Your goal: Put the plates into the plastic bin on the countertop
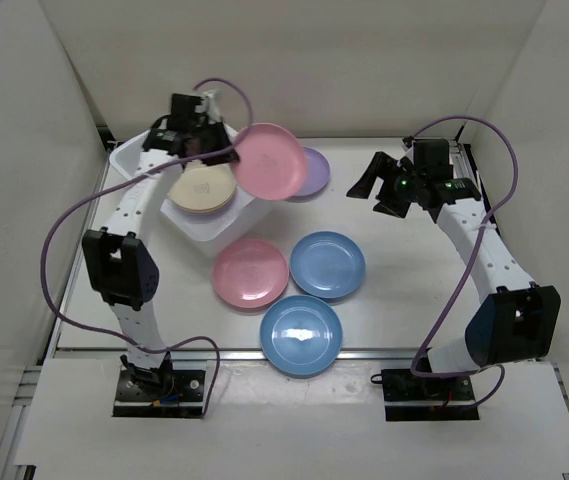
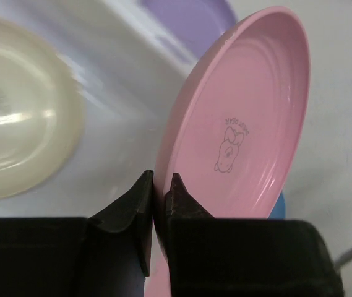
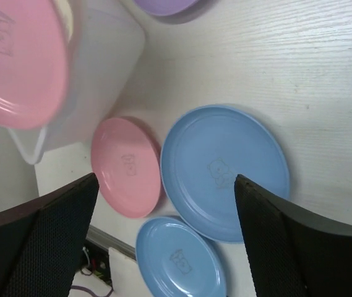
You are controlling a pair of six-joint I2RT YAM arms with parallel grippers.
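Note:
My left gripper (image 1: 204, 130) (image 2: 159, 189) is shut on the rim of a pink plate (image 1: 269, 160) (image 2: 244, 124) (image 3: 15, 62), which is tilted in the air over the right side of the white plastic bin (image 1: 222, 236) (image 2: 120, 93) (image 3: 101, 74). A cream plate (image 1: 202, 188) (image 2: 15, 117) lies inside the bin. A purple plate (image 1: 314, 172) (image 2: 188, 18) (image 3: 163, 5) rests on the countertop (image 1: 414, 270) just right of the bin. My right gripper (image 1: 376, 185) (image 3: 166, 179) hovers open and empty further right, above the table.
Three more plates lie on the countertop in front of the bin: a pink one (image 1: 250, 272) (image 3: 126, 167), a blue one (image 1: 327, 264) (image 3: 225, 170) beside it, and another blue one (image 1: 301, 335) (image 3: 179, 260) at the near metal rail. White walls enclose the table.

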